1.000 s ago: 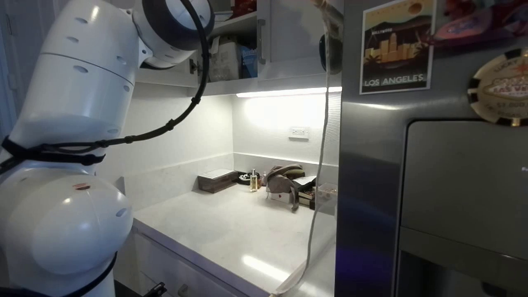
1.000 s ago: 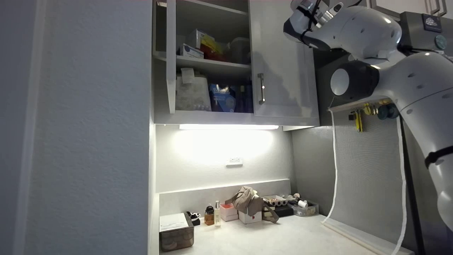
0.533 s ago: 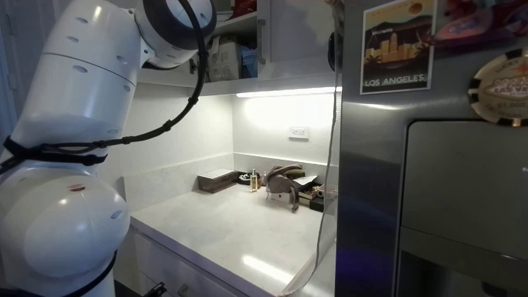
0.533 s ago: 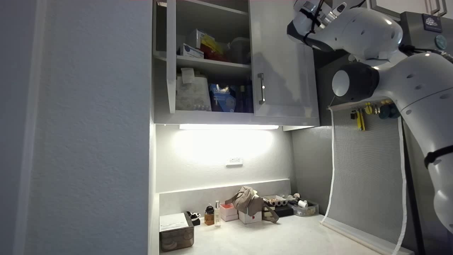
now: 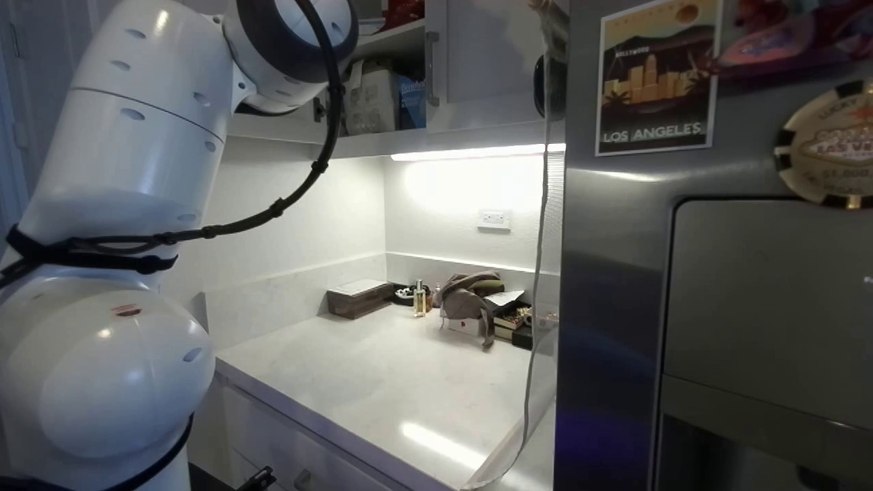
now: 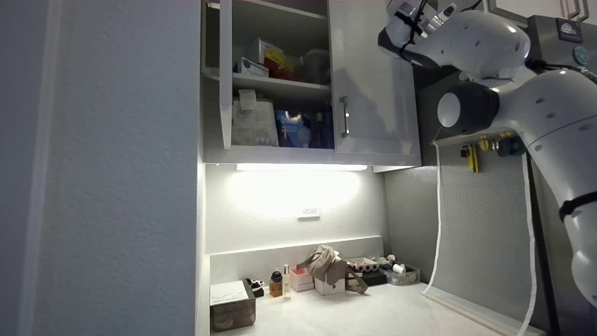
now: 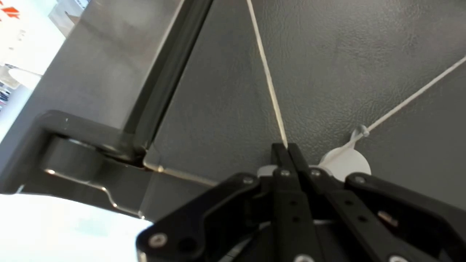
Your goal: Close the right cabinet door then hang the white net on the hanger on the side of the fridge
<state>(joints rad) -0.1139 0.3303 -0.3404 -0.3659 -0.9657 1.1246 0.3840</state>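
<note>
The right cabinet door [image 6: 373,84] is closed, flush with its frame. The white net [image 6: 485,224] hangs spread out beside the fridge [image 5: 614,286], with white side tapes and a bar at top and bottom. An exterior view shows the net [image 5: 539,273] nearly edge-on. In the wrist view my gripper [image 7: 287,147] is shut on the net's thin white cord [image 7: 269,80], close to the fridge's dark side [image 7: 225,91]. Just right of the fingertips, a round white hanger [image 7: 347,163] carries another run of cord on its hook. A pale shape behind the fingers is mostly hidden. Both exterior views leave the gripper out of sight.
The left cabinet door [image 6: 225,74] stands open, seen nearly edge-on, with packages on the shelves. On the counter [image 6: 326,312] are a dark box [image 6: 233,305], bottles and a brown cloth item [image 6: 326,266]. Small yellow tools [image 6: 473,158] hang near the net's top.
The arm shifted slightly right, then stayed nearly still. The net swung toward the fridge and then a little back. The grip on the cord shows no change.
</note>
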